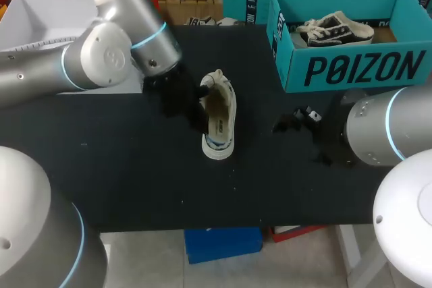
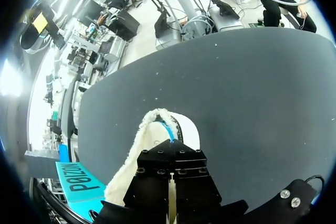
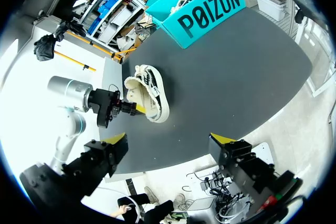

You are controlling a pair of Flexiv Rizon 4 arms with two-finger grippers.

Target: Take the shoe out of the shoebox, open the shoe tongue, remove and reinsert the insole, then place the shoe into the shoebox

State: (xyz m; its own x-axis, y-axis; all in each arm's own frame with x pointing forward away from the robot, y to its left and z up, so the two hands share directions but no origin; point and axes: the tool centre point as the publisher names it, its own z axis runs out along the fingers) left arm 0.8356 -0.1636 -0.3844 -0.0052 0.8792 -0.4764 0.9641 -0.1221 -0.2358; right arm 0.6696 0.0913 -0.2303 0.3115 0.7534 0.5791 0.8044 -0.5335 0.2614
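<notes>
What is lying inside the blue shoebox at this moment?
A dark shoe with a white sole lies inside the shoebox. Its front wall hides the floor nearest it.

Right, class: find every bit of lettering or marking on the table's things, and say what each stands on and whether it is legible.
Shoebox: one word in large dark capitals across its front wall, plainly legible in the head and right wrist views.
Insole of the shoe: a small dark mark, too small to read.
Nothing else on the table shows lettering.

The table (image 1: 135, 187) is big and black. Its top is flat, with a few tiny pale specks on it.
</notes>
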